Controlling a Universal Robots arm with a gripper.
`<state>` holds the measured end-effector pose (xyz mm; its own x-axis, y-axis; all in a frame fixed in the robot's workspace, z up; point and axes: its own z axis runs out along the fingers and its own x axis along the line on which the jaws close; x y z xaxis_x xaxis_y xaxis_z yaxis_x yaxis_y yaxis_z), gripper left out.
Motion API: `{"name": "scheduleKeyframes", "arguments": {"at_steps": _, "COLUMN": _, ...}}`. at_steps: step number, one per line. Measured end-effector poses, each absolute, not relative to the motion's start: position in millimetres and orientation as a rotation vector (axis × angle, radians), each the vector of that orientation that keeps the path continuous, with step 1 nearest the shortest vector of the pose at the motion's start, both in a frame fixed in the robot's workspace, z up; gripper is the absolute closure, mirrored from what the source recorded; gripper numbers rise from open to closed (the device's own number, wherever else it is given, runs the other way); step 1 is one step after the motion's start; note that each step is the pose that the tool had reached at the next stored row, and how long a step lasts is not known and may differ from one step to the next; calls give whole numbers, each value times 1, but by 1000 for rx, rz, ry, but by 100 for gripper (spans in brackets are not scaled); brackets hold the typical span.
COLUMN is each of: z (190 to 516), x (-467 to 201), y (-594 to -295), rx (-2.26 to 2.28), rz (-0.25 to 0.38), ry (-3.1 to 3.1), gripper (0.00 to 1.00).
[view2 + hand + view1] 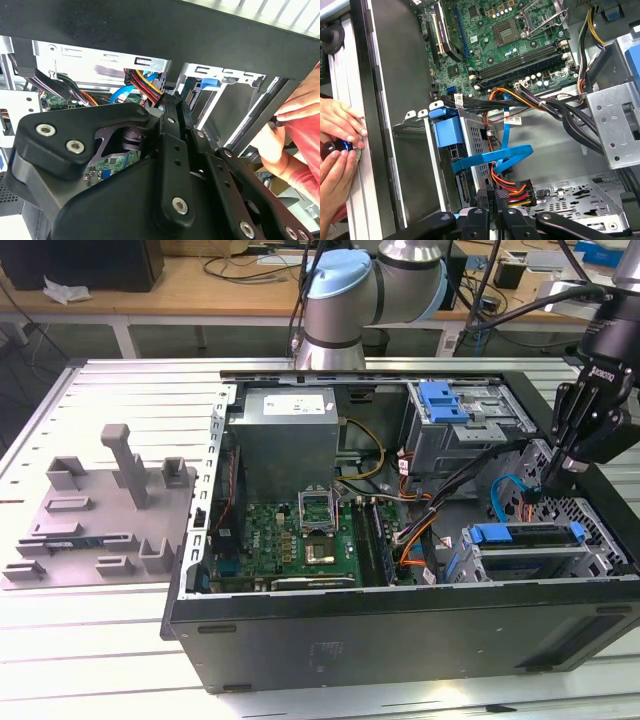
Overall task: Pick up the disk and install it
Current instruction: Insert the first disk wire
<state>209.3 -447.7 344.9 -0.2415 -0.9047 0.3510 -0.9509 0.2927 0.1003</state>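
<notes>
Your gripper (pixel 553 478) hangs over the open computer case (pixel 400 635) at the exterior view's right. Its fingers (pixel 487 205) are drawn almost together beside the red and yellow wires (pixel 512 189), and you cannot tell what they pinch. The disk (pixel 530 537) sits in the drive cage at the case's near corner, just beside the gripper. You see it edge-on: a thin dark slab with a blue piece at each end.
</notes>
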Motion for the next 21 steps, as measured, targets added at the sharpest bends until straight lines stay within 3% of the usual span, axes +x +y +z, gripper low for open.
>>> {"name": "scheduleKeyframes", "arguments": {"at_steps": 21, "z": 346, "x": 191, "y": -456, "rx": 1723, "rz": 198, "ry": -2259, "gripper": 84}}
